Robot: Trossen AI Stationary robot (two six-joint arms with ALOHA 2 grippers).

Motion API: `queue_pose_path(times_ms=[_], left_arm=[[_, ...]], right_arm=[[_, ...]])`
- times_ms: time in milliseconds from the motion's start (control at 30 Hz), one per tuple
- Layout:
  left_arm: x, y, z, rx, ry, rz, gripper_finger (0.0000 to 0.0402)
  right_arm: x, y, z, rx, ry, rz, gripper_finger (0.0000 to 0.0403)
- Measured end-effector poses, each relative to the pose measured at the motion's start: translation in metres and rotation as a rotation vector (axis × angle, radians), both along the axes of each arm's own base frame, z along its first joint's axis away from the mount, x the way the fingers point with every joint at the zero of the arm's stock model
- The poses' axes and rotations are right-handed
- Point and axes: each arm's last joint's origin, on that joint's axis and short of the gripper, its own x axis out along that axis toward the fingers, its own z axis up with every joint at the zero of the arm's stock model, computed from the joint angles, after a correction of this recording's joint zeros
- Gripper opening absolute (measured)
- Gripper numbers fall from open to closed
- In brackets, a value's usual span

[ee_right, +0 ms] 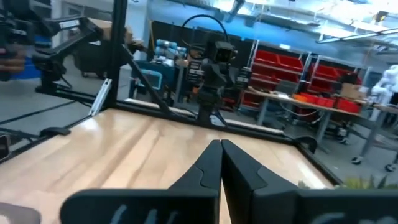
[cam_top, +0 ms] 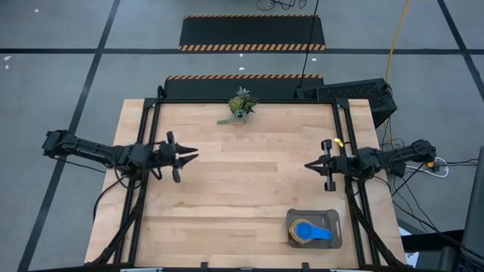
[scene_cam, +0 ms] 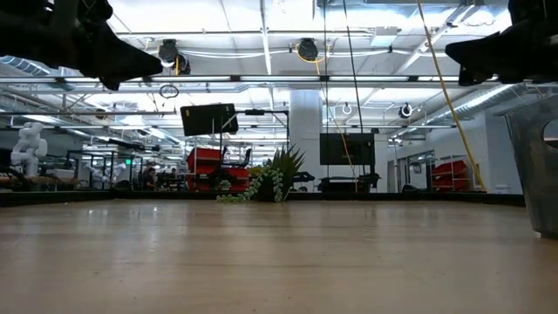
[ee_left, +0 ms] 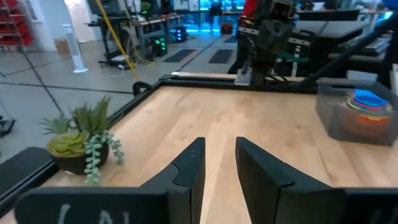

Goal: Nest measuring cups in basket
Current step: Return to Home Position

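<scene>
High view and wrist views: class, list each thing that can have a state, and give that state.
measuring cups: nested in one stack, inside the basket, blue on top.
basket: flat on the table, near its front right corner, holding the cups.
left gripper: slightly open, empty, raised over the table's left side.
right gripper: shut, empty, raised over the right side.
plant: upright, at the far edge.

The cups (cam_top: pixel 308 232) lie in the basket (cam_top: pixel 335 219) at the table's (cam_top: pixel 242 189) lower right, the plant (cam_top: pixel 240 106) at its top centre, the left gripper (cam_top: pixel 193 154) mid-left, the right gripper (cam_top: pixel 308 165) mid-right.
</scene>
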Motion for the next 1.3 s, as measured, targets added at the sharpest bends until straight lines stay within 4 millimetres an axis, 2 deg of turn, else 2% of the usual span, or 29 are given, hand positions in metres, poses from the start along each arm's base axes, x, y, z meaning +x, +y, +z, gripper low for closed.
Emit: queue_pose_path(times_ms=[333,533,733,967,1300], left_arm=[[0.0,-0.002,0.0,0.009,0.006,-0.058,0.0092],[0.0,-0.002,0.0,0.021,0.009,-0.06,0.0092],[0.0,-0.002,0.0,0.032,0.011,-0.061,0.0092],[-0.004,-0.001,0.001,0.029,0.0,-0.065,0.0092],[-0.015,-0.003,0.003,0.024,-0.003,-0.091,0.0092]], right_arm=[[0.001,-0.012,-0.001,0.039,0.01,0.058,0.0],[0.002,-0.019,-0.007,0.093,0.064,-0.026,0.0],[0.001,-0.015,-0.008,0.158,0.085,0.073,0.0],[0.0,-0.017,-0.013,0.172,0.121,-0.021,0.0],[-0.001,-0.018,-0.012,0.148,0.109,-0.035,0.0]])
